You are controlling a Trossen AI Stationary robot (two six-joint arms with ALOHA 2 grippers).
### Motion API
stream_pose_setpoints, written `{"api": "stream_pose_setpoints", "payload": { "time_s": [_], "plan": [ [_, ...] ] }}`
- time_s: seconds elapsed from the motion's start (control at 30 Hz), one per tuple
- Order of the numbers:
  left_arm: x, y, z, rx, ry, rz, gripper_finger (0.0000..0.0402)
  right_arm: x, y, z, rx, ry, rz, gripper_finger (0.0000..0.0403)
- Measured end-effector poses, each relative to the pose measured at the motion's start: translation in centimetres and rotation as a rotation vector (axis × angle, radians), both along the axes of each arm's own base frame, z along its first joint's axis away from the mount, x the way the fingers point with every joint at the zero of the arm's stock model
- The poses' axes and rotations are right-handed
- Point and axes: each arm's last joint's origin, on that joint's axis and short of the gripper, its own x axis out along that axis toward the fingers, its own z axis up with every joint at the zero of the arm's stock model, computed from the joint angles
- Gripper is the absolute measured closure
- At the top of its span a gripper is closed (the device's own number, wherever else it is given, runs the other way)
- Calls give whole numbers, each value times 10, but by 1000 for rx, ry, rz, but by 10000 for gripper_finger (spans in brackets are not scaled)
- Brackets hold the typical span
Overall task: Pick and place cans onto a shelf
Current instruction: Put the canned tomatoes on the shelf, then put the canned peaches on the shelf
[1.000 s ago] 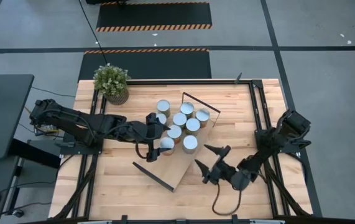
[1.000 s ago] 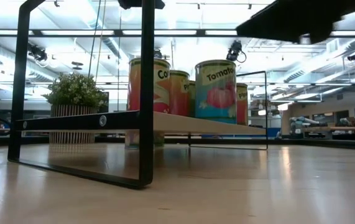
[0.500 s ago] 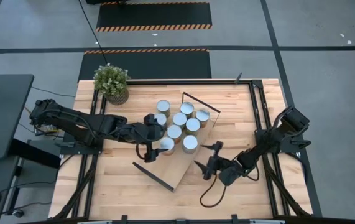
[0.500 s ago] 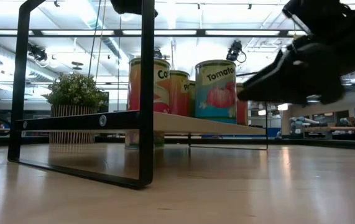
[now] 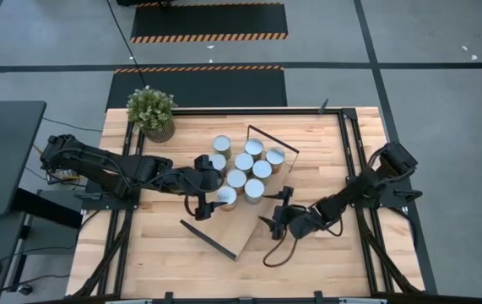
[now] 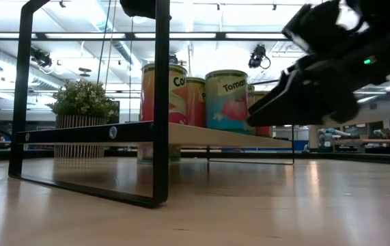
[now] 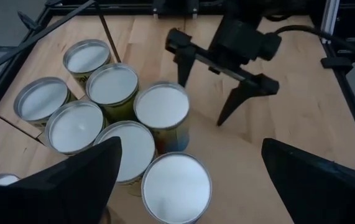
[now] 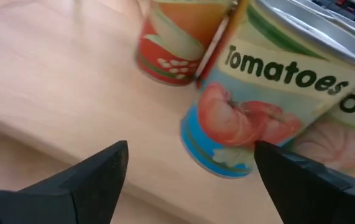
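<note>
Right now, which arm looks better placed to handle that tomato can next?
Probably the right. Its open hand faces the tomato can on the shelf, fingers spread. The left hand, also open, hangs above another can.

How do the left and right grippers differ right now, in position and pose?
Height: the left gripper hangs above the cans, while the right gripper sits low beside the shelf.
Aim: the left gripper looks down on the silver tops, while the right gripper faces the tomatoes can side-on.
Both are open and hold nothing.
</note>
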Motion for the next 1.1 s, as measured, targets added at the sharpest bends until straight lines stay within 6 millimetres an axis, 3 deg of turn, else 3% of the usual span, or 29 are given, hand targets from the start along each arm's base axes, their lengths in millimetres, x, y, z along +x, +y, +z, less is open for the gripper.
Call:
{"api": "stream_pose_setpoints", "payload": {
  "time_s": [0.17, 0.4, 0.73, 0.83, 1.1],
  "plan": [
    [-3, 1, -3, 12, 43, 1, 9, 2, -4, 0, 9, 8, 4, 46],
    [-7, 7, -9, 42, 112, 87, 10, -7, 8, 13, 19, -20, 35, 46],
    [-13, 51, -20, 77, 282, 222, 10, -32, 18, 51, 22, -65, 71, 46],
    [-14, 69, -38, 46, 323, 221, 10, -37, 21, 59, 33, -83, 88, 46],
    [-34, 104, -113, -49, 443, 241, 10, -42, 23, 63, 17, -89, 90, 46]
  ]
}}
